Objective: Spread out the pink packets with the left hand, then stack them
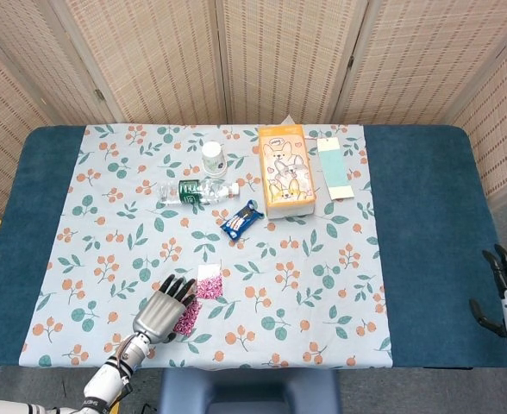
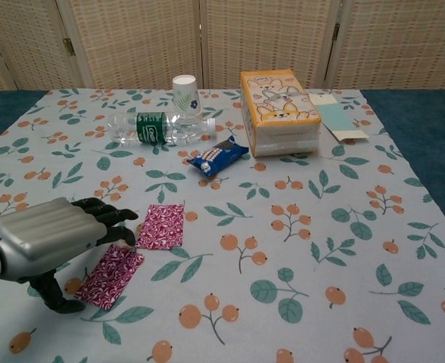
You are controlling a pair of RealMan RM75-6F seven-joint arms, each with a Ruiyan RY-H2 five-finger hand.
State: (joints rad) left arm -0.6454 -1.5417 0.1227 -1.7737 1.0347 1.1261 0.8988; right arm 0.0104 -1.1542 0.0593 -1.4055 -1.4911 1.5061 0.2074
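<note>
left hand (image 2: pixel 45 238): lower left of the chest view, palm down, fingers loosely extended toward the packets, thumb tip planted on the surface beneath; it grasps nothing, though the fingertips look to be at the edges of both packets.
right hand (image 1: pixel 505 289): far lower right of the head view, off the cloth, fingers apart, holding nothing.
upper pink packet (image 2: pixel 162 225): lies flat on the floral cloth, lower left of centre, just right of the left hand's fingertips.
lower pink packet (image 2: pixel 110 275): flat and angled, below the first, partly under the palm; the two packets are corner to corner, touching or nearly so, i can't tell which.
progress, as i judge it: the packets are side by side rather than piled, so the spreading looks about done and the stacking is what's left.
what could go wrong: thin flat packets give the fingers little to get under, so a pinch may just slide one across the cloth, or bunch the cloth.
other risk: the palm hides part of the lower packet, so a blind drag could push it off the near edge.
nearby clutter: blue snack pack (image 2: pixel 218 156), water bottle (image 2: pixel 158 128), paper cup (image 2: pixel 184 91) and tissue box (image 2: pixel 278 110) sit well apart, above.
</note>
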